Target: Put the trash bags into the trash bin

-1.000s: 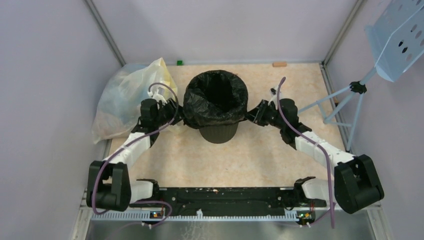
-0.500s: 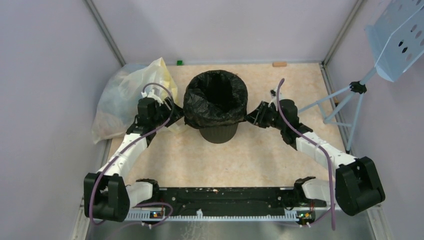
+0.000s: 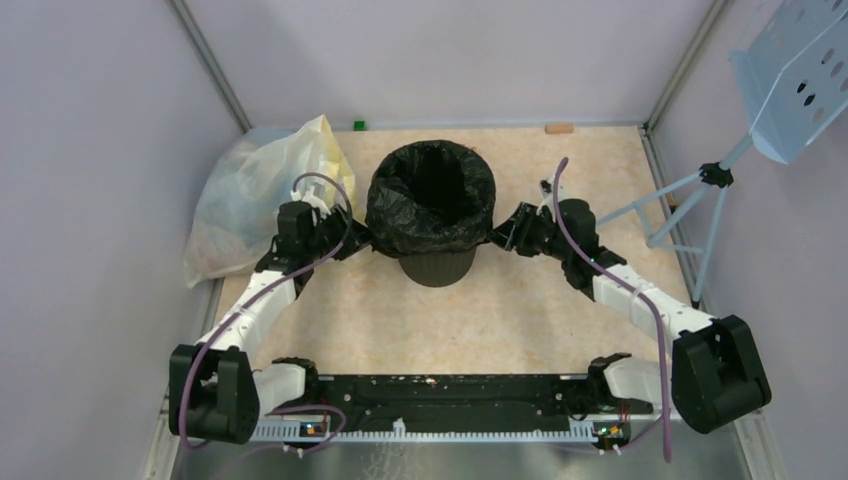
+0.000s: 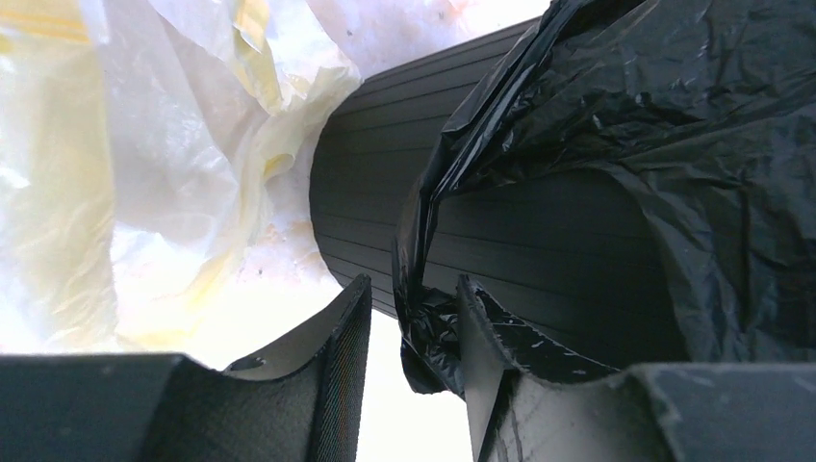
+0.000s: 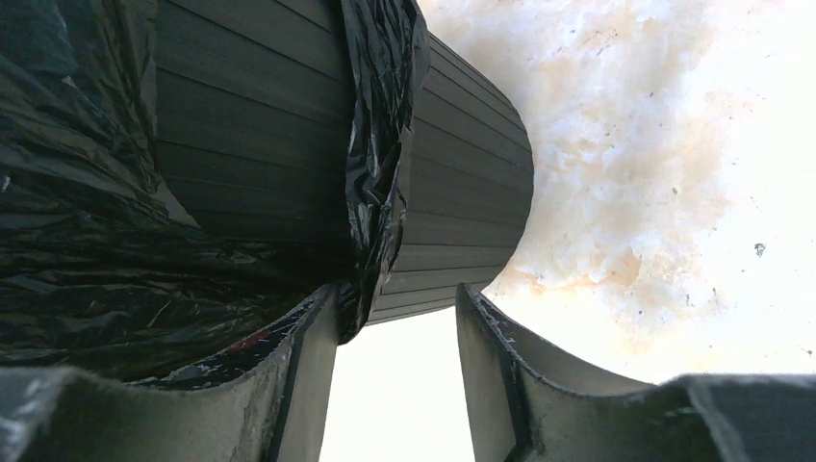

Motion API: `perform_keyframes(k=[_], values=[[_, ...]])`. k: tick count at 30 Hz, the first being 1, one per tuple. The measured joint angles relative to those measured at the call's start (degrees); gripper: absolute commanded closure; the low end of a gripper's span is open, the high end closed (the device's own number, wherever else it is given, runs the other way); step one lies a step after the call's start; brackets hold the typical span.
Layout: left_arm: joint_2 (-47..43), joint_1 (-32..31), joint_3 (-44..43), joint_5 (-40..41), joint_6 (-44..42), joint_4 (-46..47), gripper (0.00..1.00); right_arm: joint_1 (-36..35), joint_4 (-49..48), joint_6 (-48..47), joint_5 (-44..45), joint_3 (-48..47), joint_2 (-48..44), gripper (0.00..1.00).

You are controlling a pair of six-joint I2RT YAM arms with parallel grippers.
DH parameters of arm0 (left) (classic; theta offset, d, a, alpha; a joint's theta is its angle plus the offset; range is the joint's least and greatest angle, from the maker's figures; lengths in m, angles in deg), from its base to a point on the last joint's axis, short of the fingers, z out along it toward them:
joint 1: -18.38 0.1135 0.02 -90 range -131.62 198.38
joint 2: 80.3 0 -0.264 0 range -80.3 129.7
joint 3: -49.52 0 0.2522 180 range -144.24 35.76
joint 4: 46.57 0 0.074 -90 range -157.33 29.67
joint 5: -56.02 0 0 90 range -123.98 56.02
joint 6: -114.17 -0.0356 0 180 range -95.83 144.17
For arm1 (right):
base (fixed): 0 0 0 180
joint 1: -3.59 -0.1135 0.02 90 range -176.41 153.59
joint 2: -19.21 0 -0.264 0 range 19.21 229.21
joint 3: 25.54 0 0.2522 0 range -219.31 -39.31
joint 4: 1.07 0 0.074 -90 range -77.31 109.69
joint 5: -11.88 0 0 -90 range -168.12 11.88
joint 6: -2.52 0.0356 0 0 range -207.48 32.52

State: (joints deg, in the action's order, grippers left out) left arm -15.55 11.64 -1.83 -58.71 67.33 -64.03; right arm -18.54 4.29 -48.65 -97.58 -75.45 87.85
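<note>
Your left fingers (image 4: 339, 351) stand parted beside the left flank of the trash bin (image 3: 437, 268). A twisted strand of the trash bag (image 3: 392, 222) hangs between them and lies against the inner face of one finger. There is a gap on the other side, so nothing is pinched. Your right fingers (image 5: 500, 356) are parted too, at the bin's right flank, with the bag's hanging edge brushing one finger and clear space up to the other. The bin stands upright toward the back middle of the table (image 3: 480, 310). The bag lines its mouth and is folded out over the rim, its crinkled skirt covering the upper wall and leaving the ribbed base bare. On your left the room is tight: the pale-yellow bag (image 3: 245, 195) sits just behind the left fingers, filling the back-left corner against the wall. On your right, the legs of the blue stand (image 3: 690, 200) are near the right forearm at the table's edge. Between the bin and the arm bases the table is bare.
</note>
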Motion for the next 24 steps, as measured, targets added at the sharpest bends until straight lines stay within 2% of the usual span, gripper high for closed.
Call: perform_keyframes(k=[3,5,9,11,14,19,24], values=[[1.6,0.0,0.4,-1.7,0.5,1.2,0.62,0.2,0.1,0.0,0.2,0.0,-0.5,0.51],[2.4,0.0,0.5,-2.6,0.7,1.8,0.69,0.6,0.2,0.0,0.2,-0.2,-0.9,0.51],[3.4,0.0,0.6,-3.6,1.2,3.1,0.93,1.3,0.4,0.2,0.0,-2.3,-0.5,0.52],[3.6,0.0,0.6,-4.1,1.2,3.9,0.98,1.3,0.4,0.2,-0.6,-4.2,1.0,0.55],[4.1,0.0,0.6,-4.4,1.3,4.5,1.0,1.4,0.2,0.2,-1.9,-7.2,4.7,0.65],[6.1,0.0,0.6,-4.8,1.3,5.4,1.0,1.4,-0.3,0.6,-3.5,-8.0,9.7,0.99],[8.7,0.0,0.7,-6.0,1.3,7.2,1.0,1.4,-2.0,1.4,-4.2,-7.1,11.2,1.0]])
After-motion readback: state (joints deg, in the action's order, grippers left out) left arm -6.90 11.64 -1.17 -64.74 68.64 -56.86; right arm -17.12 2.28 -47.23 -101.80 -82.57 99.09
